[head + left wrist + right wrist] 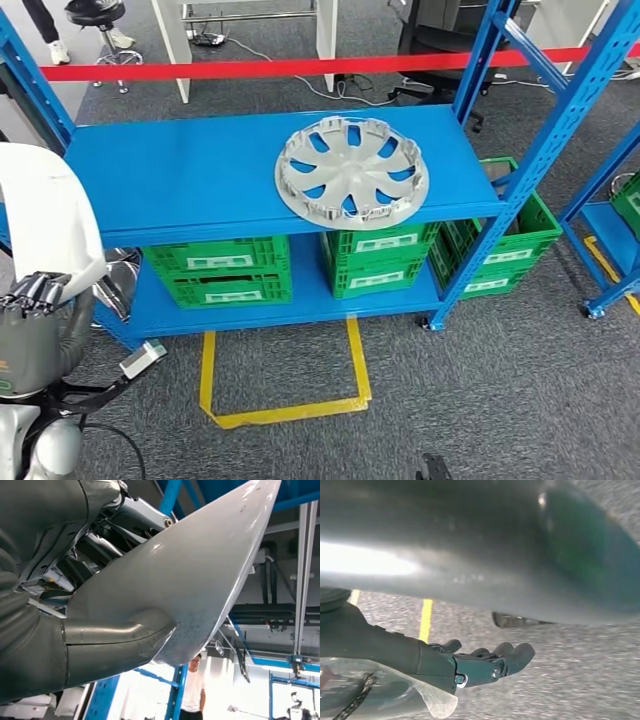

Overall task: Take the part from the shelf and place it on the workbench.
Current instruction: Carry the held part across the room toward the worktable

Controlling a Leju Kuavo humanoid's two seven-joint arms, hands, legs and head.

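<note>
left hand (34,292) already gripping pale curved part (41,215), thumb clamped under edge so it won't slip. right hand (486,662) hanging loose, holding nothing. hubcap (352,170) sits flat on blue shelf (189,170). tabletop still to reach.

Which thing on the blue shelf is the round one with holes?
Look at the blue shelf, on its top board toward the right. The silver wheel cover lies flat there, alone, directly above the green crates. It is round and grey with spoke-shaped openings; the crates are boxy.
</note>
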